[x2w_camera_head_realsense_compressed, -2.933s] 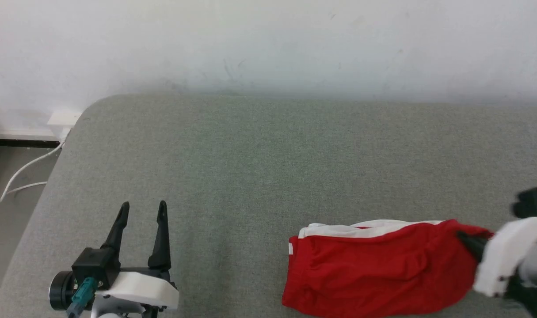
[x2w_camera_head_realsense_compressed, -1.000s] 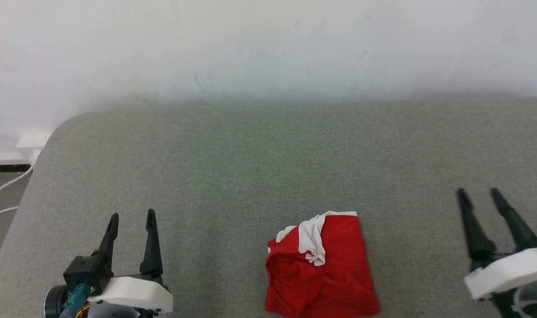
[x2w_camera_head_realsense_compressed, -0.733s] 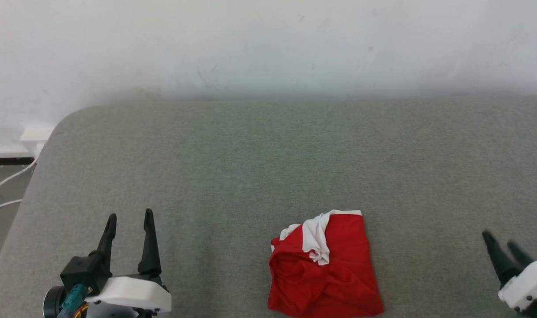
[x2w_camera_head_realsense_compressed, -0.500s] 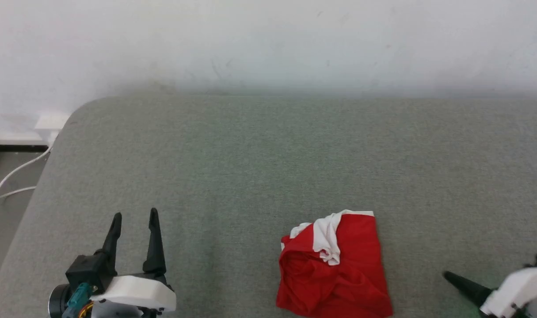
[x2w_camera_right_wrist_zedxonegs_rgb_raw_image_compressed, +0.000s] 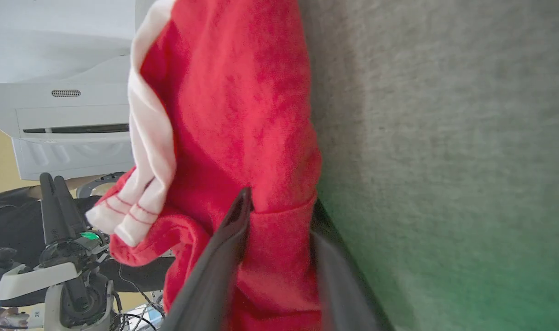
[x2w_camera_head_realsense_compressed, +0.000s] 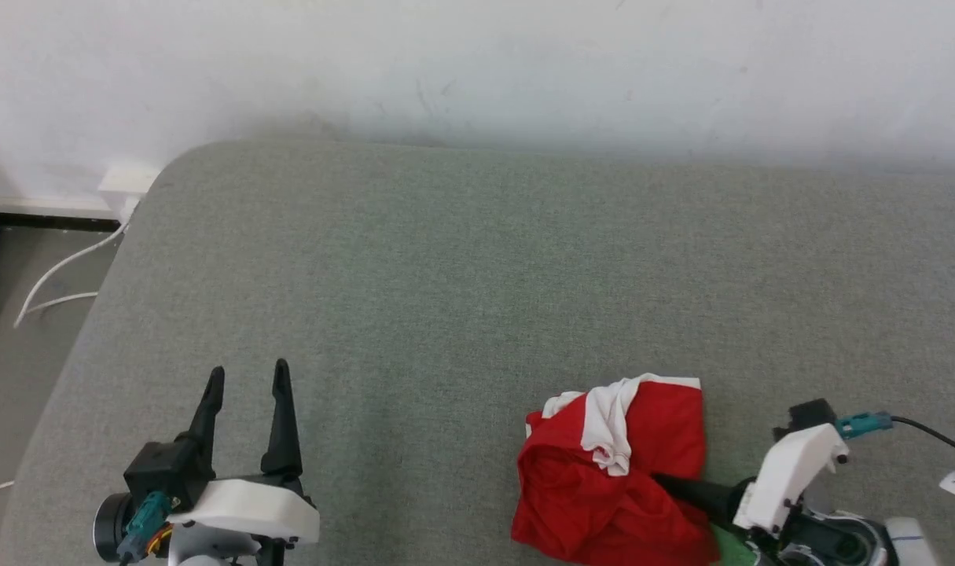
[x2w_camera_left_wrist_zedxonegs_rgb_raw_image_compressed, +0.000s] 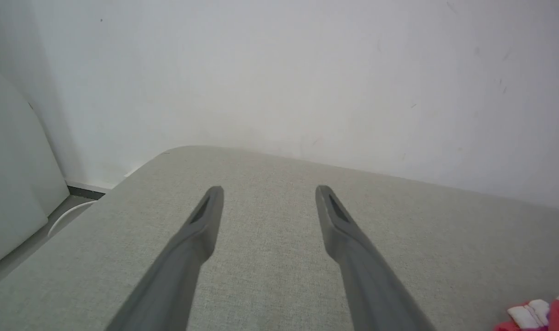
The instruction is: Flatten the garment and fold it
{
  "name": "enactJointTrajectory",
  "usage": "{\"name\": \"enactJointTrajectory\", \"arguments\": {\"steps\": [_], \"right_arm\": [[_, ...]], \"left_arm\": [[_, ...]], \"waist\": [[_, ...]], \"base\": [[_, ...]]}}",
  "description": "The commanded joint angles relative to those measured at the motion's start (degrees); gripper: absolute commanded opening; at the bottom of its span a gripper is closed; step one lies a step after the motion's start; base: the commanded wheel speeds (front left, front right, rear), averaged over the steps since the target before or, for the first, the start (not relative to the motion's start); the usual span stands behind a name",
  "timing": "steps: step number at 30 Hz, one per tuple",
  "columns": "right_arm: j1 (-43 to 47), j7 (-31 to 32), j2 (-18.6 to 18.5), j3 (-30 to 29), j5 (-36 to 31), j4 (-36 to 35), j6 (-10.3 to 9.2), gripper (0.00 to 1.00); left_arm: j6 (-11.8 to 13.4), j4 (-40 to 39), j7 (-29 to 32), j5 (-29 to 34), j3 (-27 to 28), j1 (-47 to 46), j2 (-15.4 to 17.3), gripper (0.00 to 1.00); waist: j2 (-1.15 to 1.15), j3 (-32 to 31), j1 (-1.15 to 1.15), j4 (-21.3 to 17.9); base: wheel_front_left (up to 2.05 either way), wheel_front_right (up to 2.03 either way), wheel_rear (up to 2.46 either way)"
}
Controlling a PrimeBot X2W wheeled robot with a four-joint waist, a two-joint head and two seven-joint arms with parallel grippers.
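Observation:
The red garment (x2w_camera_head_realsense_compressed: 611, 479) lies bunched on the grey surface at the bottom right of centre, its white band (x2w_camera_head_realsense_compressed: 607, 417) folded over on top. My right gripper (x2w_camera_head_realsense_compressed: 662, 481) comes in low from the right, pointing left at the garment's lower right edge. In the right wrist view this gripper (x2w_camera_right_wrist_zedxonegs_rgb_raw_image_compressed: 280, 200) stands partly open, its two fingers straddling a fold of the garment (x2w_camera_right_wrist_zedxonegs_rgb_raw_image_compressed: 242, 105). My left gripper (x2w_camera_head_realsense_compressed: 247, 376) rests open at the lower left, well apart from the cloth, and its wrist view shows the left gripper (x2w_camera_left_wrist_zedxonegs_rgb_raw_image_compressed: 269, 191) holding nothing, with a corner of the garment (x2w_camera_left_wrist_zedxonegs_rgb_raw_image_compressed: 537, 315) far right.
The grey upholstered surface (x2w_camera_head_realsense_compressed: 477, 275) runs back to a white wall. Its rounded left edge drops to a floor with a white cable (x2w_camera_head_realsense_compressed: 60, 275). A white appliance (x2w_camera_right_wrist_zedxonegs_rgb_raw_image_compressed: 63, 115) stands beyond the surface in the right wrist view.
The garment went from spread wide to folded over into a bunch. My right gripper let go, lifted away, then swung down and in to the garment's lower right edge. The head camera shifted.

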Motion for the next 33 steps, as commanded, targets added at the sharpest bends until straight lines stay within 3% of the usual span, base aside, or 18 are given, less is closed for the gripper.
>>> {"name": "enactJointTrajectory", "arguments": {"steps": [1,6,15,20,27,33], "right_arm": [[-0.44,-0.82,0.28,1.79,-0.52,0.60,-0.05,0.00],[-1.05,-5.36,-3.75,8.02,-3.40,-3.65,-0.05,0.00],[-6.79,-14.00,-21.92,31.03,-21.59,-19.36,-0.05,0.00],[-12.12,-14.40,-29.37,39.06,-27.11,-25.56,-0.05,0.00],[-16.05,-14.43,-34.07,42.09,-26.72,-26.46,-0.05,0.00],[-18.26,-18.36,-36.33,40.32,-25.24,-18.60,-0.05,0.00]], "left_arm": [[-0.13,0.18,-0.27,0.20,0.03,-0.82,-0.21,1.00],[-0.11,0.19,-0.27,0.54,-0.09,-0.67,-0.25,1.00],[0.06,-0.75,-0.27,0.39,0.51,-0.07,-0.29,1.00],[0.11,-1.96,-0.27,0.25,0.59,-0.40,-0.30,1.00],[0.04,-3.95,-0.27,0.82,0.36,-2.39,-0.31,1.00],[-0.84,-6.08,-0.27,2.73,-0.55,-6.40,0.69,1.00]], "waist": [[-0.01,-0.07,0.00,0.08],[-0.01,-0.49,0.00,-0.35],[-0.01,-0.59,0.00,-5.46],[-0.01,1.26,0.00,-10.39],[-0.01,6.58,0.00,-18.72],[-0.01,13.85,0.00,-24.50]], "base": [[0.00,0.00,0.00],[0.00,0.00,0.00],[0.00,0.00,0.00],[0.00,0.00,0.00],[0.00,0.00,0.00],[0.00,0.00,0.00]]}}
